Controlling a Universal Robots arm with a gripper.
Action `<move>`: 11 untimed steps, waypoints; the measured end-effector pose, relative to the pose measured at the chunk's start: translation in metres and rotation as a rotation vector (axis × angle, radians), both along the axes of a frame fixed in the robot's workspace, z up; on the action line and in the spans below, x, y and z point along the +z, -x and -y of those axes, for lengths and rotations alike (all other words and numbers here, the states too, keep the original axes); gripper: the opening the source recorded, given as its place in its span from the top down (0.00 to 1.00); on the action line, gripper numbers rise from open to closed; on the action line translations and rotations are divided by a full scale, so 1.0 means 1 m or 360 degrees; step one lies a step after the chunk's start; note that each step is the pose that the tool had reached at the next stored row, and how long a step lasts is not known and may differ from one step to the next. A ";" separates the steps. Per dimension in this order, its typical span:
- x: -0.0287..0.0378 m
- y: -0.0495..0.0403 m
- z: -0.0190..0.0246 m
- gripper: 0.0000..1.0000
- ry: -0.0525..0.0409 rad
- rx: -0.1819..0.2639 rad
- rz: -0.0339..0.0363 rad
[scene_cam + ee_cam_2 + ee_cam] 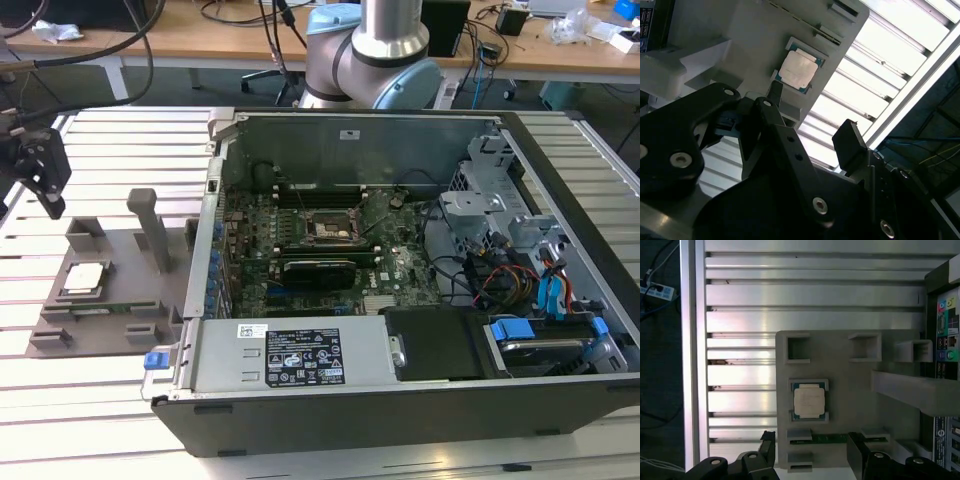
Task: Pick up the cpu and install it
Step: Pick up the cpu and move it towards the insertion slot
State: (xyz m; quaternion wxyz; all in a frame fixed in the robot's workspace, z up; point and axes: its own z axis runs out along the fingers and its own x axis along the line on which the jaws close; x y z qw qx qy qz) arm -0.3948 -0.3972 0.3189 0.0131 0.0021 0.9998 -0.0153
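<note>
the open computer case [400, 380] is sitting beside the grey tray [120, 310]. my claw [811, 442] is hanging over that tray, fingers [858, 457] spread, gripping nothing. the cpu [809, 401] is lying flat in its nest on the tray. i am judging a finger could be catching the nest wall or the green memory stick [832, 438] just beside it, tipping the cpu.

A slatted metal table [120, 140] carries a grey tray [125, 272] and computer case [400, 415].
</note>
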 end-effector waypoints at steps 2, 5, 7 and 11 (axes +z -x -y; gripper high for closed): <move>-0.0022 -0.0001 0.0000 0.32 0.0000 0.0000 0.0000; -0.0040 -0.0002 0.0000 0.32 0.0000 0.0000 0.0000; -0.0053 -0.0002 0.0000 0.32 0.0000 0.0000 0.0000; -0.0083 -0.0004 0.0000 0.32 0.0000 0.0000 0.0000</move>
